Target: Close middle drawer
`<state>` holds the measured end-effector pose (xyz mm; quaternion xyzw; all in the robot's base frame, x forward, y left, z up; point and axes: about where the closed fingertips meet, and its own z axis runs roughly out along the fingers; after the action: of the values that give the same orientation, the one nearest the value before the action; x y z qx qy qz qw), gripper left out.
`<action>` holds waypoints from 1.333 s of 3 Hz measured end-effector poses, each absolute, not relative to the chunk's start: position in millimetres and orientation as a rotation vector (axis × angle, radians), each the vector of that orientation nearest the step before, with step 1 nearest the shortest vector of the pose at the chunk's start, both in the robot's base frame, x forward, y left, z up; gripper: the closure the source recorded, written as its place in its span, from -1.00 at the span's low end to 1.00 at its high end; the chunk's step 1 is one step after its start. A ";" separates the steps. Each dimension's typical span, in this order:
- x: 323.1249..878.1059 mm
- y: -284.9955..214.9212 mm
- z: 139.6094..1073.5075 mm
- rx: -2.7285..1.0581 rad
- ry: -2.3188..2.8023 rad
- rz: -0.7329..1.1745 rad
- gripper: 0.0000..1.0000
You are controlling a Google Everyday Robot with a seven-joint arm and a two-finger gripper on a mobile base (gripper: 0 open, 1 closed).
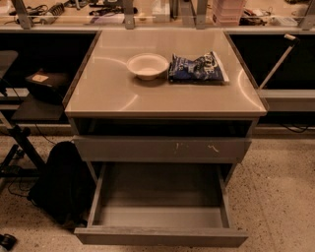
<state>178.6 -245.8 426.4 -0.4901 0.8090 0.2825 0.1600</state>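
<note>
You are looking at the middle drawer (161, 236) standing pulled far out at the bottom of the cabinet, nearest the camera. Its plain grey front is lying close to the lower edge of the view and its box-shaped tray is showing open behind it. The gripper is sitting outside the camera's view, so you cannot tell its state.

To the left of the drawer, a black backpack (59, 184) is resting on the speckled floor (280, 197), just beside the cabinet's side. Above the open tray, you are seeing the scratched drawer front (147, 149) sitting pushed in, with a dark gap over it under the cabinet top (147, 96).

On that glossy top, a white bowl (147, 65) is standing upright toward the back, and a blue snack bag (197, 68) is lying flat just beside it on the right. Farther left a dark box (47, 81) is sitting on a low shelf, at the right a white rod (278, 61) is leaning, and a cluttered bench (147, 12) is running along the back.
</note>
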 end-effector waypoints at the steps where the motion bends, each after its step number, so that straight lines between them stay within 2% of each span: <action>1: 176.0 -244.0 420.2 -1.396 2.296 0.840 -1.00; 3: 210.2 -164.1 382.2 -1.496 2.078 1.060 -1.00; 4: 240.2 -127.2 403.9 -1.486 1.894 1.013 -1.00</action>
<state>240.2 -127.2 403.9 -0.5490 0.6999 0.3742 0.2621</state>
